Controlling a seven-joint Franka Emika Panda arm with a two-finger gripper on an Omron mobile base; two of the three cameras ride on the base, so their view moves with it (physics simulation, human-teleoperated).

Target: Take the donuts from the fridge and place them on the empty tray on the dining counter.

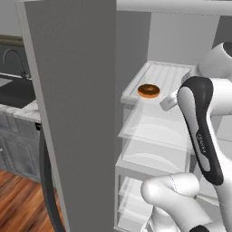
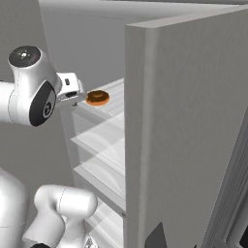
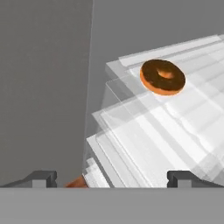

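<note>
Hand view looks along the spread hand (image 3: 112, 178), which carries nothing, toward the chocolate donut (image 3: 162, 77) lying flat near the front edge of a white upper shelf (image 3: 192, 131) inside the open fridge (image 1: 72, 90). Hand and donut are near but apart, fingertips (image 3: 41, 178) wide, judged ready to straddle the ring.

- One donut (image 1: 148, 90) is set on the top shelf (image 1: 170, 74) in the fridge (image 1: 181, 41), near the shelf's front edge;
- further shelves are stacked below it;
- the claw (image 3: 111, 177) is held before the shelf, apart from the donut;
- a sink desk (image 1: 16, 97) is found left of the open fridge door (image 1: 72, 113).
</note>
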